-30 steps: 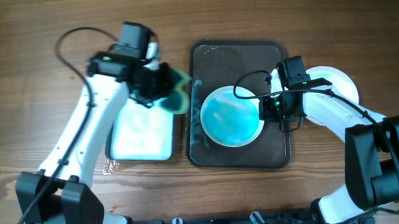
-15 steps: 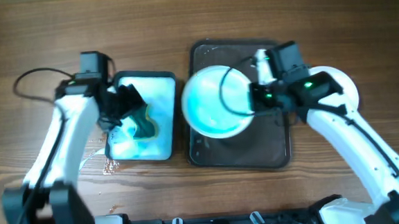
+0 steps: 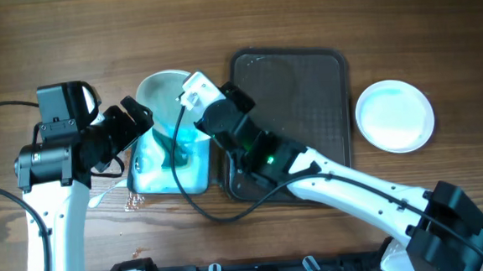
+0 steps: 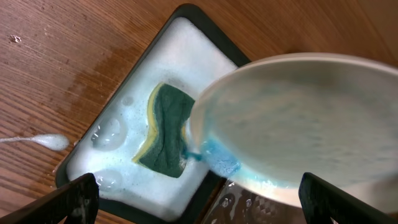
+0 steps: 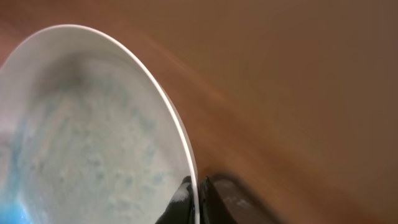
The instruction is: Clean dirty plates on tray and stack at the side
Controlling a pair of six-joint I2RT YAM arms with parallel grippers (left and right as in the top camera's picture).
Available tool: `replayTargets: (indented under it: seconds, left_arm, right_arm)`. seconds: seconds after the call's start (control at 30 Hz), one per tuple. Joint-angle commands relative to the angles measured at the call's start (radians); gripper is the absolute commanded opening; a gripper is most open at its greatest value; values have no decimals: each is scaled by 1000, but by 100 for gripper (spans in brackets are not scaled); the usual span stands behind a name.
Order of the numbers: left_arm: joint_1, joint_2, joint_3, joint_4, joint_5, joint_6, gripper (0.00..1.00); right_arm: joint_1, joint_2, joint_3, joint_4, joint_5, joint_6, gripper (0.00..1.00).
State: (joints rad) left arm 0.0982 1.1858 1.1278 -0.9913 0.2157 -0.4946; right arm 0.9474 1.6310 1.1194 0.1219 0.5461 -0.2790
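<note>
My right gripper (image 5: 198,200) is shut on the rim of a white plate (image 5: 87,137) smeared with blue soap. In the overhead view that plate (image 3: 160,92) hangs tilted over the soapy wash basin (image 3: 154,181), with the right gripper (image 3: 197,98) at its right edge. A green and yellow sponge (image 4: 166,129) lies loose in the foam below the plate (image 4: 298,118). The left gripper (image 4: 199,202) is open and holds nothing; it hovers over the basin's left side (image 3: 136,121). The dark tray (image 3: 306,89) has no plates on it.
One white plate (image 3: 394,115) rests on the wooden table to the right of the tray. Water drops and a blob of foam (image 4: 45,142) lie on the wood left of the basin. The right arm (image 3: 345,188) stretches across the tray's front.
The left gripper dropped the sponge into the basin, opened, and pulled back to the left. The right arm carried the soapy plate from the tray leftward over the basin.
</note>
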Motion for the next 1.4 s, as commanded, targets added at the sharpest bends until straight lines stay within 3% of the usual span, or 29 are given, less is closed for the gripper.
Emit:
replayTargets:
  seconds: [0.0,0.37,0.63,0.73,1.37]
  left_arm:
    - [5,-3,11,0,15,5,100]
    - [5,-3,11,0,15,5,100]
    - [5,-3,11,0,15,5,100]
    - [5,-3,11,0,15,5,100]
    - [5,-3,11,0,15,5,100]
  right_arm:
    - [60,6,13,79,186,-196,4]
    - [103,6,13,208,330,-402,4]
    - [106,6,13,212,329,-396,4]
    - [107,6,13,211,330,-312,4]
    - [107,6,13,240,330,-323,4]
